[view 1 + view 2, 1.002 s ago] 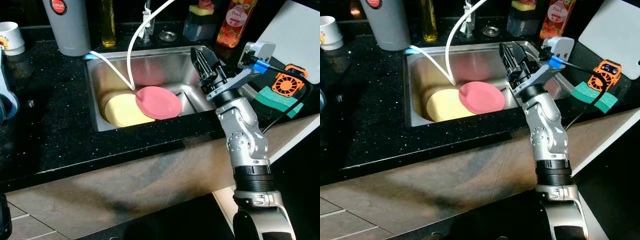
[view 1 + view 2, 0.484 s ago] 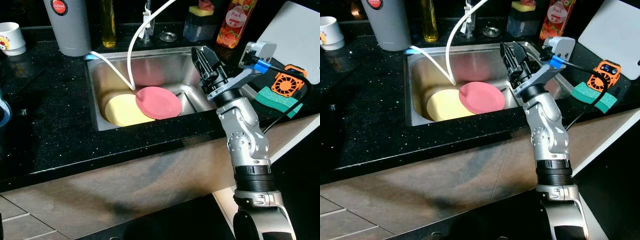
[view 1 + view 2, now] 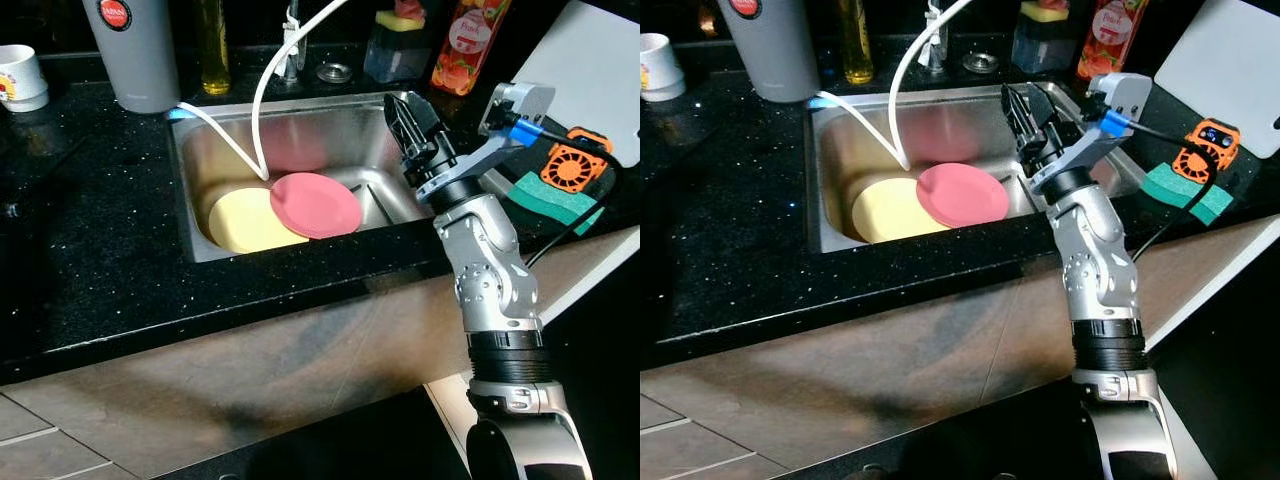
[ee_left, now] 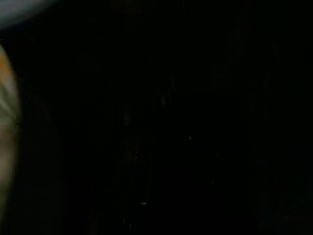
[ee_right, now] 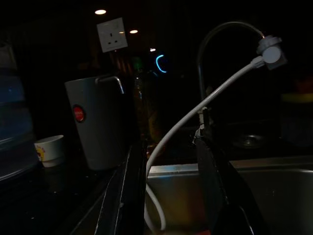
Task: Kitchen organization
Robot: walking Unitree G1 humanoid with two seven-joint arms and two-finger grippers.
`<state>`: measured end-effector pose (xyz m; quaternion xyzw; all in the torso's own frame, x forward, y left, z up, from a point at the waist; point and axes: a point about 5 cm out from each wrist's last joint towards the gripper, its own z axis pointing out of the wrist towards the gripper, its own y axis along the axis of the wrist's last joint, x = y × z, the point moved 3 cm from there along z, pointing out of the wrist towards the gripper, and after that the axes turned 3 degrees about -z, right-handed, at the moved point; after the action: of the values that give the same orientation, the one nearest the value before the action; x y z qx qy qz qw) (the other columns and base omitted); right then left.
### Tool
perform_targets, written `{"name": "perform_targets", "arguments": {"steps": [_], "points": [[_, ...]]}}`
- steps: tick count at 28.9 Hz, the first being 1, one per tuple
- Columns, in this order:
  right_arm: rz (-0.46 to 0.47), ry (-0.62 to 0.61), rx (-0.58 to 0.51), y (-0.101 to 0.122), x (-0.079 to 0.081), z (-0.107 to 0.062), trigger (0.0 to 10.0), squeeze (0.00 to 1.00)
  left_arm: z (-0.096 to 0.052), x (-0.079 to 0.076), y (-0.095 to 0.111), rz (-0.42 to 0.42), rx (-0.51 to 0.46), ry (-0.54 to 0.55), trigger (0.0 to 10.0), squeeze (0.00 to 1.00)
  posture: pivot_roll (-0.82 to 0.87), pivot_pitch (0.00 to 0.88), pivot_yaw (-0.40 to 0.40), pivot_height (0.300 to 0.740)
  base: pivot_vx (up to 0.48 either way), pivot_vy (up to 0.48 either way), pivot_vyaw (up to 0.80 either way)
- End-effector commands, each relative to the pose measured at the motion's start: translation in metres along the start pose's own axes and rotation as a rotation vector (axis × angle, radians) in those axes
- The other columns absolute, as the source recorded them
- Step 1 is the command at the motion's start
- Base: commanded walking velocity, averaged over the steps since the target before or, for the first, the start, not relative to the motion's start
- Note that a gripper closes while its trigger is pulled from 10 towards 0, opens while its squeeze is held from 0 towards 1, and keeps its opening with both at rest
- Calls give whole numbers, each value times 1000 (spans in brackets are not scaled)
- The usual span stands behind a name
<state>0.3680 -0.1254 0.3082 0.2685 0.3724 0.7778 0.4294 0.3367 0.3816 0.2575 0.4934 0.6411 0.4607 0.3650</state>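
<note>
Over the sink's (image 3: 190,190) right end hovers the right hand (image 3: 408,118), black fingers (image 5: 129,196) spread moderately apart and holding nothing. Just to the hand's left and lower down lies the pink plate (image 3: 316,204) on the basin floor, its left edge overlapping the yellow plate (image 3: 245,222) beside it. Farther left of the hand curves the white hose (image 3: 262,95), its bend dipping into the basin beside the pink plate's rim. Seen from the right wrist, between the two fingers: that same hose arcing up to the faucet head (image 5: 269,49), with a grey jug (image 5: 98,127) and a small white cup (image 5: 49,149) on the black desk (image 3: 90,270) beyond.

To the hand's right sits a green sponge (image 3: 560,197), an orange gadget (image 3: 578,165) and a white cutting board (image 3: 600,70), cut off by the frame edge. Behind the hand, across the sink's rear rim: a red juice bottle (image 3: 466,40) and a dish-soap holder (image 3: 398,45), tops cropped.

Left wrist view nearly black; left hand's state impossible to tell.

Open basin floor right of the pink plate, directly under the hand; bare desk along the sink's near edge.
</note>
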Motion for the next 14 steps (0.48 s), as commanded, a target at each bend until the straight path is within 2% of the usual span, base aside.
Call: {"name": "perform_targets", "arguments": {"steps": [1,6,9,10,11,12,13,14], "points": [[-1,-4,-3,2,-2,0,10000,0,0,10,-8,-26,22,12,10000,0,194,90,-62,740,0,0,0],[-5,-5,-1,2,-3,0,10000,0,5,2,-27,-73,80,-92,10000,0,193,91,-65,740,0,0,0],[-7,-5,-1,3,-3,0,10000,0,8,8,-37,-81,113,-68,10000,0,182,88,-62,740,0,0,0],[-9,-5,-2,3,-3,0,10000,0,8,10,-42,-87,131,-63,9333,0,182,88,-62,740,0,0,0],[-10,-6,-3,4,-3,-1,10000,0,9,9,-46,-87,142,-65,1020,0,179,85,-63,740,0,0,0],[-11,-6,-3,4,-3,-1,10000,0,10,8,-48,-87,147,-71,1020,0,179,85,-63,740,0,0,0],[-12,-6,-3,4,-4,-1,10000,0,11,7,-51,-68,155,-69,0,0,179,85,-63,740,0,0,0],[-13,-6,-2,4,-4,-1,10000,0,13,3,-53,-53,158,-71,0,0,179,85,-63,740,0,0,0]]}}
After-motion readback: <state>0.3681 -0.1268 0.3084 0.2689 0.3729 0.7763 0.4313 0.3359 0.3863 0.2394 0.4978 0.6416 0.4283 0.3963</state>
